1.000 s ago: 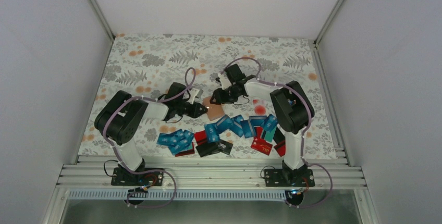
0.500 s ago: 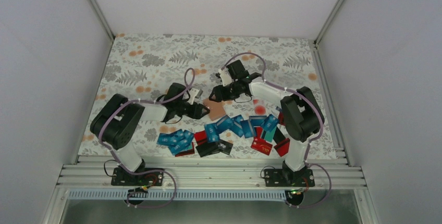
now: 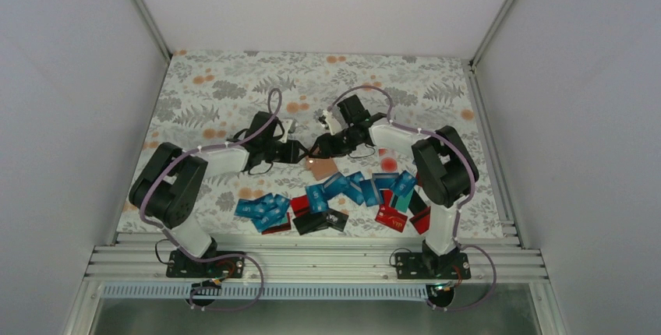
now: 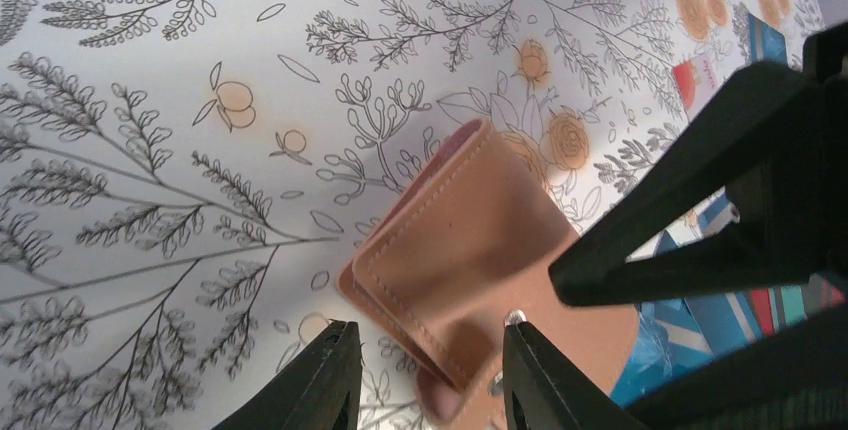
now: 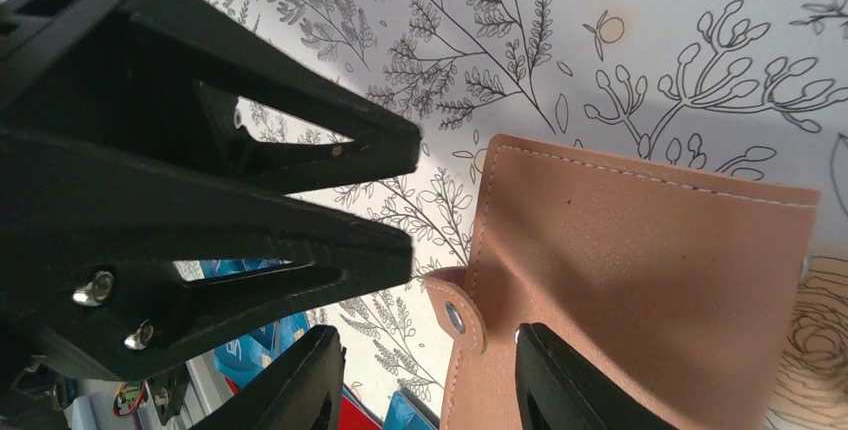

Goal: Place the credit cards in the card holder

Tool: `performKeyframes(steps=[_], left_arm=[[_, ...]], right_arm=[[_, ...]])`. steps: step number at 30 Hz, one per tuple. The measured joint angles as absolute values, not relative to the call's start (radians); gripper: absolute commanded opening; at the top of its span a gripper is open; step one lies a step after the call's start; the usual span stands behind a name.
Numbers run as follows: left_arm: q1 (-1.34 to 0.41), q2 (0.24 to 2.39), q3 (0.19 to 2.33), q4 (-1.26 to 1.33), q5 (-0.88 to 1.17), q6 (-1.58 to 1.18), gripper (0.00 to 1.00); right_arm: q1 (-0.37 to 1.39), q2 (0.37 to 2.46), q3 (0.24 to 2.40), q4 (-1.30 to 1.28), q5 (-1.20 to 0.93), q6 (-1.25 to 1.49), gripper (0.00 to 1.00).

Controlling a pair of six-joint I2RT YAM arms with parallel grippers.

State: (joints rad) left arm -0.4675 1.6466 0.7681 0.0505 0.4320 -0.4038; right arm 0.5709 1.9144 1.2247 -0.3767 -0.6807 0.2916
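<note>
Near edge: thin blue, teal, red and black plastic credit cards (image 3: 343, 191), stiff and slick. Beyond them lies the flat tan-pink leather-like card holder (image 3: 322, 167), light and floppy. Left end effector (image 4: 425, 335) and right end effector (image 5: 430, 335) spread, straddling its edges, neither pinching. I'd grip the stitched rim.

In the left wrist view the right hand (image 4: 590, 348) hides the 4 o'clock corner of the card holder (image 4: 470, 240); the credit cards (image 4: 690, 325) beyond show only as slivers.
</note>
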Motion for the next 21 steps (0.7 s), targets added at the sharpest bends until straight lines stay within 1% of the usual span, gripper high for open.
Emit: performKeyframes(steps=[5,10,15,19,21], left_arm=[[-0.467,1.723,0.825,0.044,0.445,-0.439,0.27],[-0.467,1.787,0.871,0.031,0.445,-0.457,0.27],[-0.466,1.806,0.874,0.028,0.448,-0.464,0.26],[-0.466,1.811,0.874,0.028,0.448,-0.464,0.25],[-0.466,1.811,0.874,0.028,0.449,-0.464,0.25]], right_arm=[[0.571,1.953,1.225,-0.37,-0.708,0.284,0.39],[0.571,1.966,1.225,-0.37,-0.717,0.282,0.33],[0.571,1.966,1.224,-0.364,-0.73,0.279,0.25],[0.571,1.972,1.224,-0.362,-0.737,0.279,0.24],[0.571,1.978,1.224,-0.362,-0.737,0.279,0.29]])
